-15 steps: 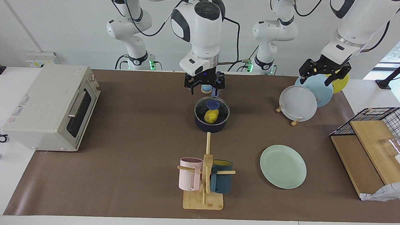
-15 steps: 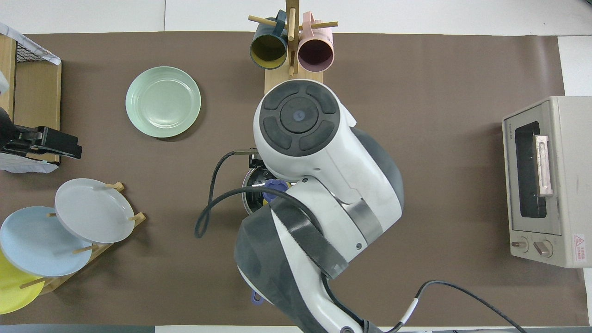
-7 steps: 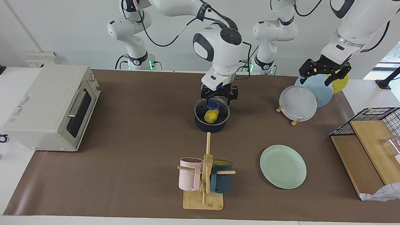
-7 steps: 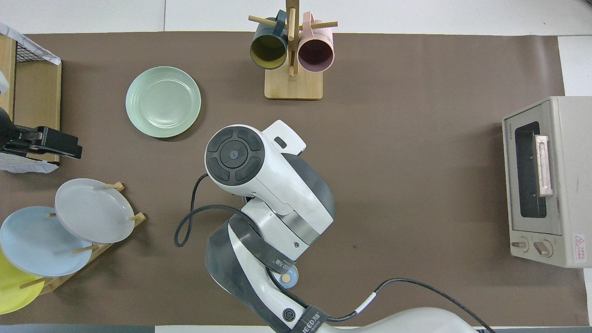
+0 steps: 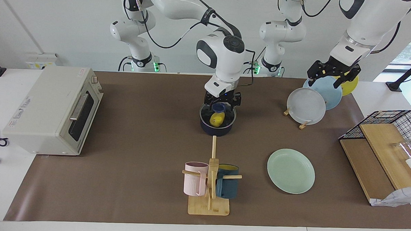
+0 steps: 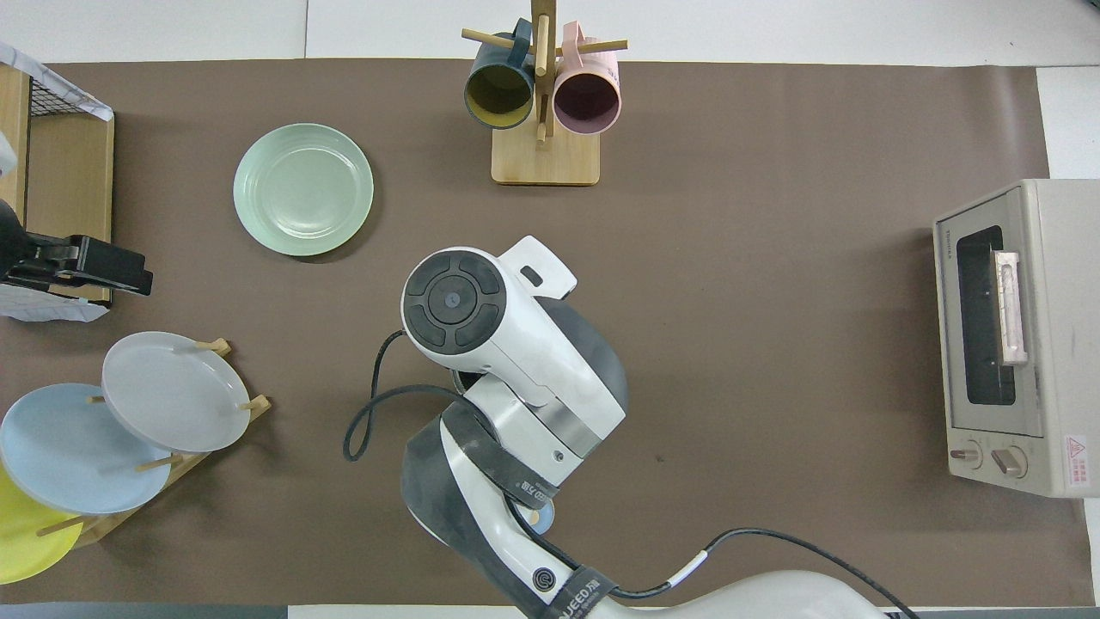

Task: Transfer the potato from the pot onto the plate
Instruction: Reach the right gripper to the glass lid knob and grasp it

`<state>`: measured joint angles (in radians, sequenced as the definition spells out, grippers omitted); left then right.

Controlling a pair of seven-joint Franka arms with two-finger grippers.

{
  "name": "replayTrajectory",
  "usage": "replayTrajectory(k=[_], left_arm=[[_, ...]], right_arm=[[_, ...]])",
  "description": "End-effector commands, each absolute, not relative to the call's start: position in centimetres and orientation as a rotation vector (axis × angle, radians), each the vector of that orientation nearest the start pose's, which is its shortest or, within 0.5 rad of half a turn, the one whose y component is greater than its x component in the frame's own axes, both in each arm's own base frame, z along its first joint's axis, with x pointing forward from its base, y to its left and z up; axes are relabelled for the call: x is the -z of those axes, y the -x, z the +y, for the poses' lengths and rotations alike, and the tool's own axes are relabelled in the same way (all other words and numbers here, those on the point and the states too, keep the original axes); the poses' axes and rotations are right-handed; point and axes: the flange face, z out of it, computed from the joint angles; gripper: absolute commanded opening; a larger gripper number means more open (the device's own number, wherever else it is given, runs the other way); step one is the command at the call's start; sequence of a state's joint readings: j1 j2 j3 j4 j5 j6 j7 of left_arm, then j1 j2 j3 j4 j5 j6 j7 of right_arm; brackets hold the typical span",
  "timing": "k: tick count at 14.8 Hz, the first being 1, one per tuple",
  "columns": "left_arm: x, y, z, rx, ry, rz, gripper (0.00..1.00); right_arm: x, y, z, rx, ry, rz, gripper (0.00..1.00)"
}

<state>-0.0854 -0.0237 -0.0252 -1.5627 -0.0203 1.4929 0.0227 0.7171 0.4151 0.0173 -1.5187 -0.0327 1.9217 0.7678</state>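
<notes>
The dark navy pot [image 5: 217, 129] stands mid-table under a glass lid with a blue knob [image 5: 219, 107]. Through the lid I see the yellow potato [image 5: 217, 119] inside. My right gripper [image 5: 222, 102] hangs low over the pot, open, its fingers on either side of the knob. In the overhead view the right arm hides the pot and potato. The mint-green plate [image 5: 290, 170] [image 6: 302, 189] lies bare, farther from the robots than the pot and toward the left arm's end. My left gripper [image 5: 326, 78] [image 6: 129, 277] waits open in the air over the plate rack.
A toaster oven [image 5: 52, 110] sits at the right arm's end. A wooden mug tree [image 5: 210, 184] with a pink and a teal mug stands farther out than the pot. A rack [image 5: 305, 106] holds grey-white, light blue and yellow plates. A wire basket [image 5: 389, 135] with boards fills the left arm's end.
My right arm has shifted a little and come down over the pot, bringing its open gripper around the lid's knob. The left arm has not moved.
</notes>
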Motion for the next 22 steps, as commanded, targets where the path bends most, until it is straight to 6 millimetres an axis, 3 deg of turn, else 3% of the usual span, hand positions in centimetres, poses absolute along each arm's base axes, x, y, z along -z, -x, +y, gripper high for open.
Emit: replayTrajectory(k=[1,9,18,22], left_arm=[[-63.8,-53.0,-6.0,-0.075,3.136,0.213,1.00],[-63.7,-53.1,-6.0,-0.065,3.137,0.210,1.00],[-63.7,-53.1,-6.0,-0.063,3.137,0.208,1.00],[-63.8,-53.2,-6.0,-0.058,3.139,0.203,1.00]], right_arm=[[-41.9,-49.2,44.3,0.033,3.170,0.035,1.00],[-40.9,-48.5,44.2,0.038,3.162,0.034,0.98],[-41.3,-48.4,44.4,0.047,3.159,0.019,0.53],[-43.2,-49.3,44.3,0.058,3.157,0.023,0.51]])
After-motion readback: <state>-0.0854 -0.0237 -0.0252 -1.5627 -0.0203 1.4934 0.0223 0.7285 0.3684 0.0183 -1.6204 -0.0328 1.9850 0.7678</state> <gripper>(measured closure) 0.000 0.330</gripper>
